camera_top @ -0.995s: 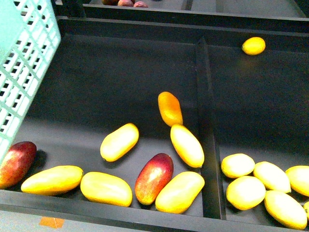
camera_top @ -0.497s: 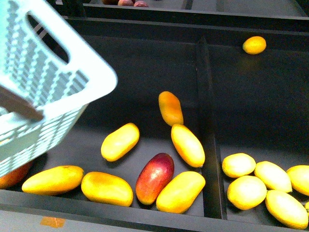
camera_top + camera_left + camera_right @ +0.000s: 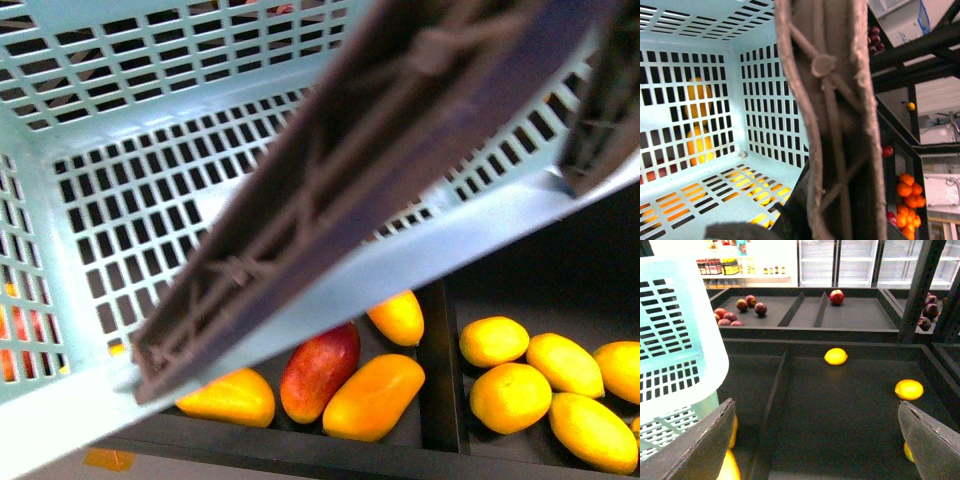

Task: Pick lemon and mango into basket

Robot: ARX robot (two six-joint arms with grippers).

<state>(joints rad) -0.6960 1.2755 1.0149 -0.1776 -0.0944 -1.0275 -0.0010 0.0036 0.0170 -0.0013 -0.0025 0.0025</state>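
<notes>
Basket hangs empty; lemon and mango lie unpicked. Right gripper gapes wide, holding nothing; left gripper holds the basket

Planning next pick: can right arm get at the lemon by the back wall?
Likely yes: right end effector open, bare floor between it and the lemon; basket off to one side.
</notes>
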